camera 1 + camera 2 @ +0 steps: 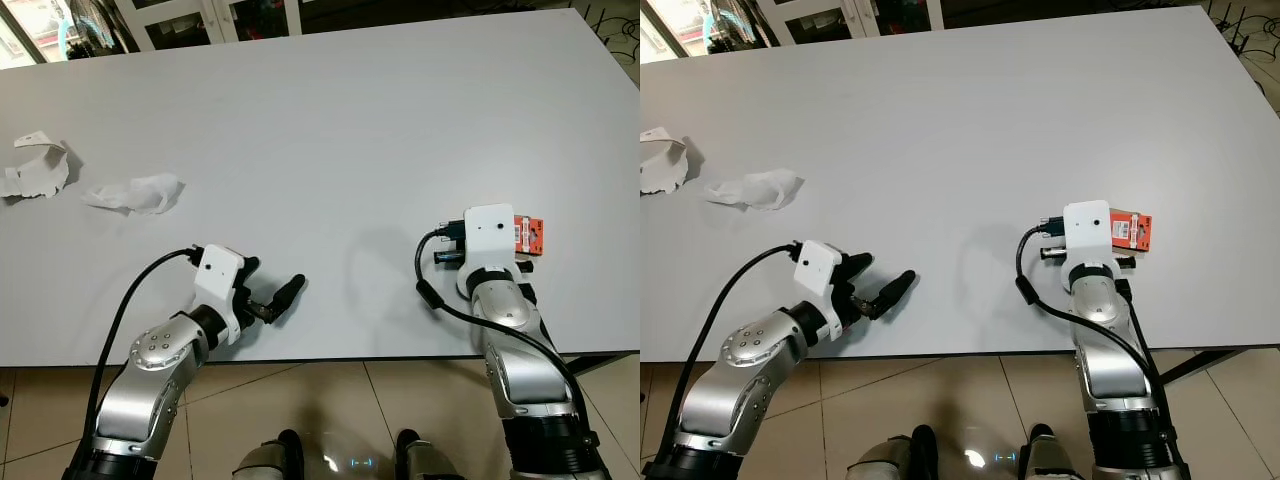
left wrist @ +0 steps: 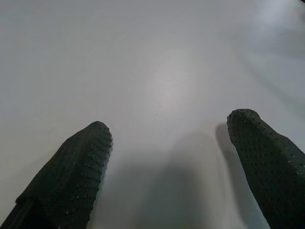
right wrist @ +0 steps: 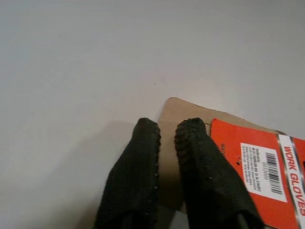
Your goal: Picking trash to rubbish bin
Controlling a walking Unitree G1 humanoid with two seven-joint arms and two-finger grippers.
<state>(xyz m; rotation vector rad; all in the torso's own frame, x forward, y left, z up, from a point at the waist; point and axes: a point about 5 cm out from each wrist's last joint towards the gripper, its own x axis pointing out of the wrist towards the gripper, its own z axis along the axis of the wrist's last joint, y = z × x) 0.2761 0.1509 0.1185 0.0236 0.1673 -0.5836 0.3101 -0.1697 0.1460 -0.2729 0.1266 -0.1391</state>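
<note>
An orange and brown cardboard tag (image 1: 530, 234) printed "WORK GLOVES" lies flat near the table's front right edge. My right gripper (image 3: 167, 126) is shut, its fingertips resting over the tag's brown corner (image 3: 178, 112); the white wrist housing (image 1: 488, 232) hides them from the head camera. A crumpled white tissue (image 1: 135, 192) and a torn piece of white paper (image 1: 38, 170) lie at the far left. My left gripper (image 1: 275, 275) is open and low over the bare front edge, well short of the tissue, with nothing between its fingers (image 2: 81, 162).
The white table (image 1: 350, 130) stretches far ahead. Its front edge runs just below both wrists, with beige tiled floor (image 1: 330, 400) under it. Dark cabinet doors (image 1: 200, 20) stand beyond the far edge.
</note>
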